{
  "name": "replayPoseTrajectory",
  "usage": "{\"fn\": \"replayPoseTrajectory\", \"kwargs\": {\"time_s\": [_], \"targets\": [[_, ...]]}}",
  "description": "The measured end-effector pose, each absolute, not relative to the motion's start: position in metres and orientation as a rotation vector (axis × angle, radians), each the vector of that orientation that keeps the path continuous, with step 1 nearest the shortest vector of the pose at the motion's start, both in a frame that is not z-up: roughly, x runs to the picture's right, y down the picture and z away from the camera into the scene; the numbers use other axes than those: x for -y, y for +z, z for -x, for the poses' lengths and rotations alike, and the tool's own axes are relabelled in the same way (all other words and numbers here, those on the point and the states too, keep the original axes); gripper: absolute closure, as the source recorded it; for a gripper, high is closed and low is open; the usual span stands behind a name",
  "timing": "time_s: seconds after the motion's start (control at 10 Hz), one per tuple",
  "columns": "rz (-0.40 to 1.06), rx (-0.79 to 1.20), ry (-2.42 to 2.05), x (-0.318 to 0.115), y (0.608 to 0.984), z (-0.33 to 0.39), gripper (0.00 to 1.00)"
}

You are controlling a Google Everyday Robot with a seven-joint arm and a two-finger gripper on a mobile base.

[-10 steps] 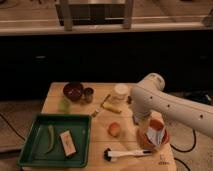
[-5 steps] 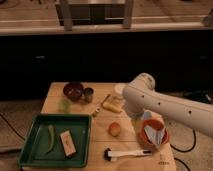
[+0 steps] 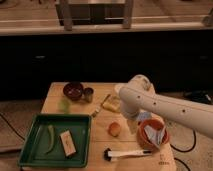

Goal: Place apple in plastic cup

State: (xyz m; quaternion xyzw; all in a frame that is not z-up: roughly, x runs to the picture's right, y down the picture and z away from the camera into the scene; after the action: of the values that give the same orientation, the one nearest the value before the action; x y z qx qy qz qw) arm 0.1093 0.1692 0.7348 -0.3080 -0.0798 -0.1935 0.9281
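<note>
One apple [image 3: 114, 129] lies on the wooden table [image 3: 98, 134], just beside the gripper [image 3: 132, 123] on its picture-left side, not held. Gripper hangs low under the white arm [image 3: 165, 107]; wide or narrow, cannot tell. Orange bowl [image 3: 146, 144] close on the gripper's other side, with a bluish cloth [image 3: 156, 134] in it. White-handled brush [image 3: 127, 153] lies nearer the camera than the gripper. Green tray [image 3: 30, 150] sits well apart, far picture-left.

Can barely make out the gripper [image 3: 131, 123] under the white arm [image 3: 167, 107], at 3 o'clock of the apple [image 3: 114, 129]. Cannot follow that arm past the right edge. Only a sliver of plastic cup [image 3: 117, 90] behind its elbow; cannot name the blurred yellowish item [image 3: 110, 104] at its 7 o'clock
</note>
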Motion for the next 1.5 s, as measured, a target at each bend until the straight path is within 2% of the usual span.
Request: {"fn": "replayPoseTrajectory", "kwargs": {"time_s": [1.5], "targets": [[0.653,0.258,-0.422,-0.201,0.773,-0.092,0.2]]}}
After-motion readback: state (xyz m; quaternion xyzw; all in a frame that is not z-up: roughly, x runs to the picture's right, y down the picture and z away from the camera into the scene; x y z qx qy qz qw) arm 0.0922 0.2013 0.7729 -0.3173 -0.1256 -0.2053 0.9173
